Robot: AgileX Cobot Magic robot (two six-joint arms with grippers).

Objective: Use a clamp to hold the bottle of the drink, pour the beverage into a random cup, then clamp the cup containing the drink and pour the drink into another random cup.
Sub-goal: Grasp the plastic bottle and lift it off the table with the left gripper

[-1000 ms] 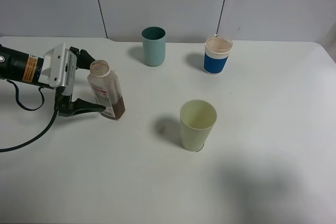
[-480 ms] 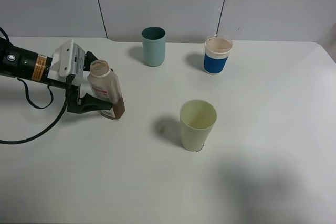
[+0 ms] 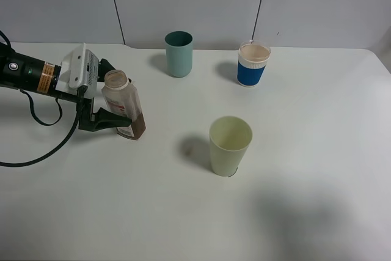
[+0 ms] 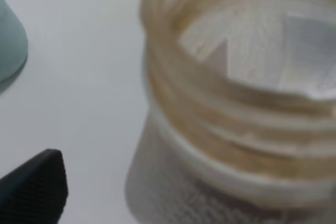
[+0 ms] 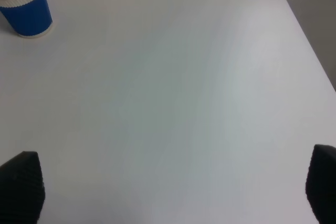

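My left gripper (image 3: pixel 118 98) is spread wide around the drink bottle (image 3: pixel 123 104), one finger on each side, gripping nothing. The bottle stands at the left of the white table (image 3: pixel 305 151), leaning a little. It is uncapped, clear plastic with a red-and-white label, and has brown drink only at the bottom.

A teal cup (image 3: pixel 178 54) is behind it toward the back wall. A blue paper cup (image 3: pixel 252 64) with a white rim sits further right. A pale yellow-green cup (image 3: pixel 230 146) stands nearer, about mid-table. All three are well apart from the bottle, with bare table between. A black cable (image 3: pixel 36 157) loops under my left arm.

The left wrist view is blurred and close. It shows the bottle's threaded neck and open mouth (image 4: pixel 236 103), and a ribbed black fingertip (image 4: pixel 31 187) with a strip of table between it and the bottle wall. The teal cup's edge (image 4: pixel 10 45) is at the side.

The high view does not show my right gripper (image 5: pixel 170 187). Its own camera shows the textured black tips at opposite corners, so it is wide apart and empty above bare table, with the blue cup (image 5: pixel 23 9) off to one corner.
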